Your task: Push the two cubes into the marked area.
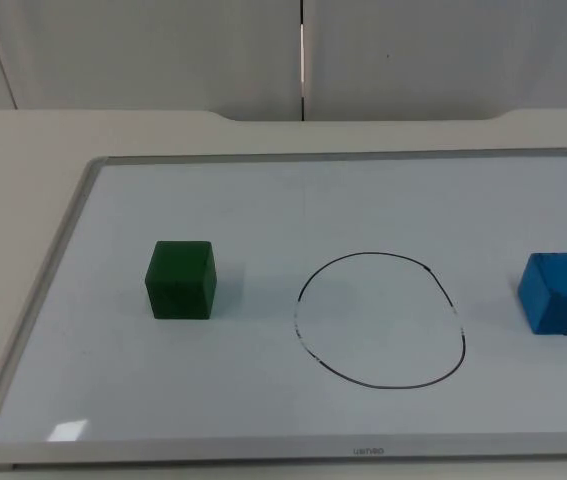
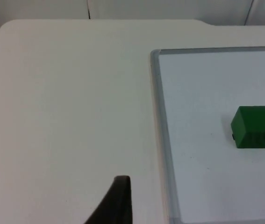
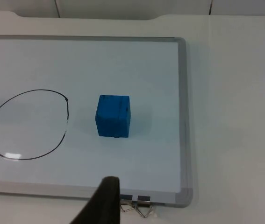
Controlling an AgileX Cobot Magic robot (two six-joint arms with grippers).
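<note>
No push is completed: the green cube and blue cube lie outside the drawn oval on the whiteboard. Gripper states cannot be told.

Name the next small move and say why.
Probably bring the left gripper down onto the whiteboard on the green cube's outer side: both it and the blue cube sit outside the drawn circle, untouched.

White table, grey partition wall
</note>
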